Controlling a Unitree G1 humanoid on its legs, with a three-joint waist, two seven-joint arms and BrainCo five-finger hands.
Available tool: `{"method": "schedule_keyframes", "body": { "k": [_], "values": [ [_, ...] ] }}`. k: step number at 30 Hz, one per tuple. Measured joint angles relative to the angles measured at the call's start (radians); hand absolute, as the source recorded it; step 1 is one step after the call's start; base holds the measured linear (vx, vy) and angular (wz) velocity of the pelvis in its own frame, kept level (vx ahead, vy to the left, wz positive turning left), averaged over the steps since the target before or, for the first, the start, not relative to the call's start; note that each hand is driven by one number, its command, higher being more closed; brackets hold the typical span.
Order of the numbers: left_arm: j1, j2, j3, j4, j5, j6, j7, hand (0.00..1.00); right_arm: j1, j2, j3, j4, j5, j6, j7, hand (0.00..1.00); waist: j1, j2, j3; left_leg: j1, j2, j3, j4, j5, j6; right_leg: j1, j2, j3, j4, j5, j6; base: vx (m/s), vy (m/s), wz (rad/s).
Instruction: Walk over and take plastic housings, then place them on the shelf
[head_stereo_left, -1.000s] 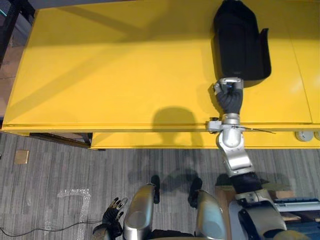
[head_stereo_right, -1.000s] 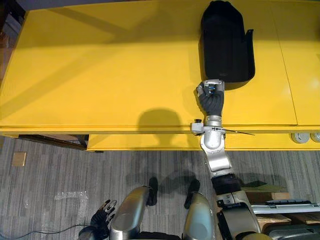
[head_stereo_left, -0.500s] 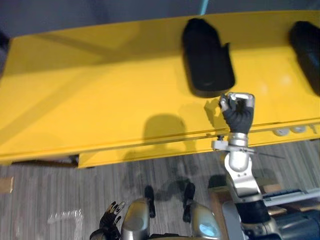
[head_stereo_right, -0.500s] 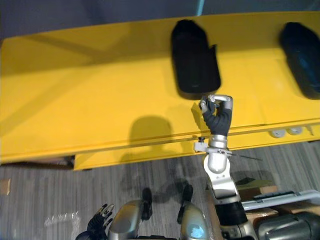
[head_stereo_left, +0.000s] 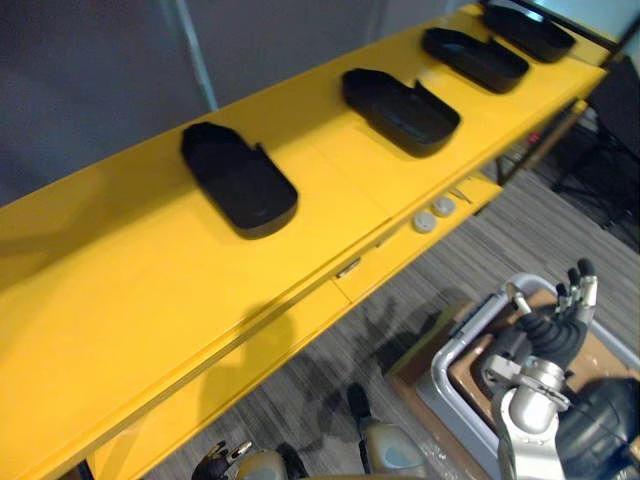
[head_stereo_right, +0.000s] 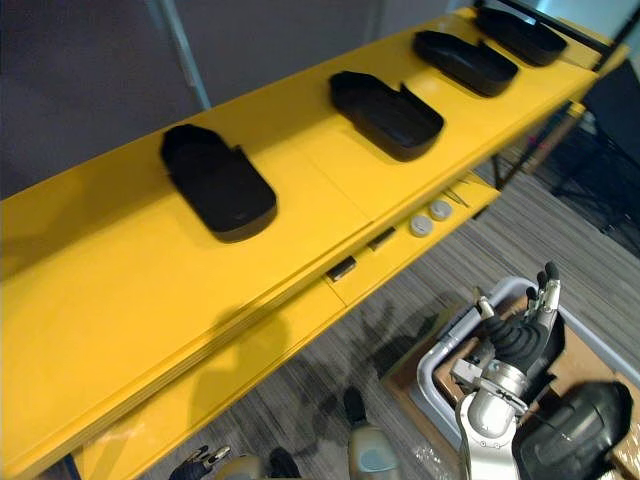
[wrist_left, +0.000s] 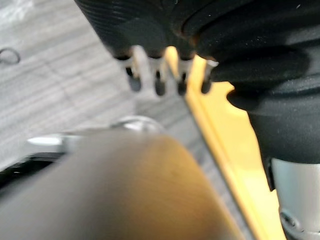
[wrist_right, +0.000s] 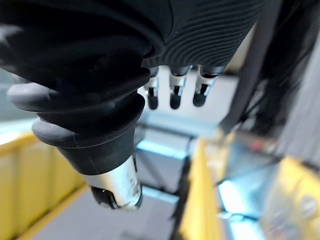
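Observation:
Several black plastic housings lie in a row on the long yellow shelf (head_stereo_left: 120, 330): one nearest (head_stereo_left: 238, 180), one in the middle (head_stereo_left: 400, 98), and two further along (head_stereo_left: 474, 58) (head_stereo_left: 528, 30). My right hand (head_stereo_left: 555, 335) is off the shelf at the lower right, above a grey bin, open, its fingers (wrist_right: 175, 90) straight and holding nothing. My left hand (head_stereo_right: 195, 462) hangs low by the floor, its fingers (wrist_left: 157, 75) straight and empty.
A grey bin (head_stereo_left: 470, 345) stands on the floor at the lower right with a black housing (head_stereo_left: 605, 430) in it. Two small round white parts (head_stereo_left: 433, 215) sit on the shelf's lower ledge. A dark stand (head_stereo_left: 610, 130) is at the shelf's far end.
My right hand has moved away from the nearest housing, opened, and pulled back off the shelf to above the bin. The camera has swung right; more housings now show.

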Motion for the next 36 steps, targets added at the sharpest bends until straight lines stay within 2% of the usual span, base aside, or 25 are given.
{"method": "schedule_keyframes", "body": {
  "k": [1, 2, 4, 6, 8, 12, 13, 14, 16, 17, 18, 21, 23, 24, 25, 26, 27, 28, 29, 30, 31, 32, 34, 35, 36],
  "values": [
    [0.01, -0.01, 0.003, -0.008, -0.07, -0.014, 0.0, 0.0, -0.013, -0.005, 0.026, 0.034, 0.031, -0.015, 0.044, 0.0, 0.004, 0.005, -0.003, -0.025, -0.019, -0.103, 0.028, -0.03, 0.012, -0.016, 0.008, 0.053, 0.0, 0.003, -0.008, -0.07, 0.108, -1.36],
    [0.018, -0.028, 0.008, -0.017, -0.136, -0.028, -0.003, 0.0, -0.017, -0.017, 0.045, 0.067, 0.054, -0.029, 0.079, 0.0, 0.011, 0.032, -0.017, -0.025, -0.032, -0.19, 0.019, -0.061, 0.004, -0.038, 0.028, 0.08, 0.002, 0.009, -0.016, -0.1, 0.136, -1.31],
    [0.004, -0.046, 0.013, -0.043, -0.167, -0.026, -0.014, 0.0, -0.015, -0.016, 0.06, 0.101, 0.074, -0.031, 0.091, 0.0, 0.017, 0.048, -0.025, -0.029, -0.049, -0.221, -0.009, -0.094, -0.001, -0.097, 0.039, 0.089, 0.052, 0.011, -0.009, -0.12, 0.149, -0.79],
    [-0.018, -0.052, 0.01, -0.043, -0.162, -0.025, -0.019, 0.0, -0.006, -0.007, 0.062, 0.116, 0.075, -0.031, 0.068, 0.0, 0.015, 0.041, -0.018, -0.035, -0.074, -0.22, 0.004, -0.095, 0.003, -0.121, 0.03, 0.09, 0.105, -0.002, 0.007, -0.09, 0.118, -0.14],
    [-0.054, -0.067, 0.013, -0.044, -0.162, 0.006, -0.018, 0.0, 0.003, 0.04, 0.076, 0.15, 0.113, -0.031, 0.017, 0.0, 0.016, 0.021, -0.001, -0.009, -0.085, -0.217, 0.032, -0.101, 0.013, -0.131, 0.03, 0.086, 0.199, -0.017, 0.035, -0.07, 0.138, -0.07],
    [-0.072, -0.062, 0.021, -0.049, -0.159, 0.037, 0.024, 0.0, 0.056, 0.116, 0.126, 0.141, 0.16, -0.083, -0.003, 0.0, 0.021, -0.009, 0.017, 0.033, -0.087, -0.168, 0.068, -0.119, 0.035, -0.114, 0.027, 0.03, 0.232, -0.002, 0.024, -0.13, 0.075, -0.39],
    [-0.073, -0.063, 0.03, -0.048, -0.16, 0.047, 0.048, 0.0, 0.07, 0.125, 0.143, 0.136, 0.176, -0.09, 0.007, 0.0, 0.029, -0.01, 0.016, 0.033, -0.074, -0.132, 0.065, -0.114, 0.044, -0.092, 0.005, -0.033, 0.172, 0.003, -0.058, -0.16, 0.02, -0.66],
    [-0.073, -0.066, 0.036, -0.045, -0.168, 0.049, 0.079, 0.0, 0.069, 0.126, 0.154, 0.14, 0.207, -0.097, 0.032, 0.0, 0.033, -0.004, 0.019, 0.031, -0.058, -0.105, 0.061, -0.106, 0.056, -0.104, -0.009, -0.1, 0.18, -0.013, -0.077, -0.2, 0.018, -0.82],
    [-0.076, -0.07, 0.049, -0.037, -0.194, 0.056, 0.129, 0.0, 0.066, 0.132, 0.178, 0.16, 0.233, -0.121, 0.064, 0.0, 0.046, 0.01, 0.027, 0.03, -0.007, -0.065, 0.052, -0.091, 0.051, -0.138, -0.024, -0.223, 0.301, -0.04, -0.082, -0.13, 0.013, -0.7],
    [-0.076, -0.07, 0.072, -0.027, -0.213, 0.069, 0.147, 0.0, 0.064, 0.139, 0.198, 0.174, 0.222, -0.134, 0.066, 0.0, 0.063, 0.017, 0.026, 0.028, 0.02, -0.049, 0.03, -0.071, 0.043, -0.152, -0.051, -0.265, 0.415, -0.089, -0.092, -0.05, -0.066, -0.51],
    [-0.077, -0.063, 0.108, -0.002, -0.264, 0.09, 0.151, 0.0, 0.047, 0.14, 0.236, 0.175, 0.186, -0.139, 0.05, 0.0, 0.077, 0.014, 0.024, 0.026, 0.059, -0.049, 0.011, -0.047, 0.024, -0.148, -0.089, -0.269, 0.54, -0.139, -0.107, -0.03, -0.095, -0.39],
    [-0.069, -0.05, 0.148, 0.06, -0.342, 0.129, 0.162, 0.0, -0.012, 0.14, 0.312, 0.178, 0.177, -0.137, 0.001, 0.0, 0.097, 0.012, 0.023, 0.005, 0.128, -0.044, 0.009, -0.028, -0.009, -0.129, -0.146, -0.262, 0.635, -0.153, -0.13, -0.01, -0.164, -0.35],
    [-0.027, -0.048, 0.154, 0.086, -0.267, 0.156, 0.173, 0.0, -0.051, 0.143, 0.343, 0.187, 0.153, -0.124, -0.055, 0.0, 0.118, -0.014, 0.008, -0.003, 0.176, -0.022, 0.001, -0.006, -0.047, -0.126, -0.214, -0.218, 0.671, -0.153, -0.133, 0.0, -0.239, -0.48],
    [-0.016, -0.05, 0.153, 0.088, -0.249, 0.157, 0.173, 0.0, -0.056, 0.143, 0.343, 0.189, 0.153, -0.119, -0.067, 0.0, 0.12, -0.02, 0.004, -0.004, 0.186, -0.015, 0.0, -0.002, -0.057, -0.125, -0.228, -0.203, 0.673, -0.153, -0.133, 0.03, -0.39, -0.43],
    [-0.003, -0.049, 0.152, 0.088, -0.224, 0.141, 0.171, 0.0, -0.056, 0.143, 0.341, 0.196, 0.147, -0.099, -0.097, 0.0, 0.12, -0.03, -0.001, -0.001, 0.218, -0.003, 0.006, 0.01, -0.098, -0.121, -0.256, -0.206, 0.664, -0.151, -0.126, 0.03, -0.373, -0.31],
    [-0.004, -0.048, 0.149, 0.088, -0.225, 0.131, 0.169, 0.0, -0.056, 0.143, 0.34, 0.198, 0.136, -0.088, -0.108, 0.0, 0.12, -0.031, -0.002, 0.001, 0.231, 0.002, 0.011, 0.012, -0.115, -0.115, -0.26, -0.221, 0.649, -0.144, -0.114, 0.02, -0.495, -0.37],
    [-0.004, -0.044, 0.145, 0.085, -0.228, 0.114, 0.162, 0.0, -0.055, 0.144, 0.34, 0.201, 0.11, -0.069, -0.112, 0.0, 0.119, -0.04, -0.008, 0.004, 0.242, 0.008, 0.019, 0.015, -0.143, -0.107, -0.271, -0.255, 0.609, -0.117, -0.07, 0.01, -0.491, -0.35],
    [-0.004, -0.033, 0.14, 0.074, -0.241, 0.093, 0.15, 0.0, -0.044, 0.145, 0.34, 0.201, 0.068, -0.043, -0.105, 0.0, 0.119, -0.065, -0.021, 0.004, 0.244, 0.014, 0.026, 0.021, -0.179, -0.096, -0.288, -0.316, 0.534, -0.066, 0.033, 0.01, -0.516, -0.46],
    [-0.013, -0.033, 0.13, 0.073, -0.243, 0.084, 0.15, 0.0, -0.046, 0.131, 0.335, 0.204, 0.045, -0.024, -0.097, 0.0, 0.112, -0.065, -0.026, 0.001, 0.256, 0.008, 0.027, 0.03, -0.2, -0.083, -0.29, -0.353, 0.512, -0.154, 0.135, 0.02, -0.423, -0.49],
    [-0.024, -0.035, 0.121, 0.071, -0.242, 0.085, 0.153, 0.0, -0.053, 0.119, 0.331, 0.203, 0.03, -0.01, -0.085, 0.0, 0.11, -0.06, -0.034, -0.004, 0.273, -0.002, 0.022, 0.041, -0.214, -0.082, -0.272, -0.369, 0.496, -0.198, 0.141, 0.05, -0.415, -0.68],
    [-0.029, -0.033, 0.096, 0.072, -0.232, 0.087, 0.161, 0.0, -0.068, 0.094, 0.33, 0.201, 0.022, 0.006, -0.066, 0.0, 0.107, -0.035, -0.03, -0.006, 0.299, -0.009, 0.006, 0.057, -0.225, -0.087, -0.243, -0.382, 0.474, -0.251, 0.123, 0.03, -0.5, -0.79],
    [-0.046, -0.047, 0.065, 0.088, -0.226, 0.088, 0.173, 0.0, -0.093, 0.058, 0.291, 0.198, 0.013, 0.029, -0.044, 0.0, 0.08, 0.015, 0.001, -0.023, 0.333, -0.04, -0.01, 0.099, -0.183, -0.111, -0.197, -0.398, 0.479, -0.279, 0.099, 0.02, -0.578, -0.56],
    [-0.042, -0.046, 0.055, 0.086, -0.223, 0.084, 0.173, 0.0, -0.068, 0.044, 0.222, 0.19, 0.012, 0.048, -0.024, 0.0, 0.046, 0.013, 0.006, -0.054, 0.326, -0.054, -0.009, 0.173, -0.085, -0.119, -0.192, -0.408, 0.479, -0.29, 0.074, -0.01, -0.427, -0.02],
    [-0.031, -0.051, 0.035, 0.069, -0.218, 0.079, 0.163, 0.0, -0.018, 0.025, 0.152, 0.152, 0.014, 0.051, -0.017, 0.0, 0.053, 0.014, 0.005, -0.056, 0.278, -0.078, -0.015, 0.158, -0.129, -0.111, -0.188, -0.393, 0.443, -0.284, 0.059, -0.02, -0.261, -0.15],
    [-0.022, -0.045, 0.021, 0.053, -0.214, 0.069, 0.154, 0.0, -0.008, 0.016, 0.134, 0.129, 0.015, 0.051, -0.015, 0.0, 0.053, 0.014, 0.006, -0.058, 0.236, -0.097, -0.027, 0.137, -0.15, -0.11, -0.184, -0.378, 0.421, -0.277, 0.051, -0.03, -0.204, -0.39]
  ]
}}
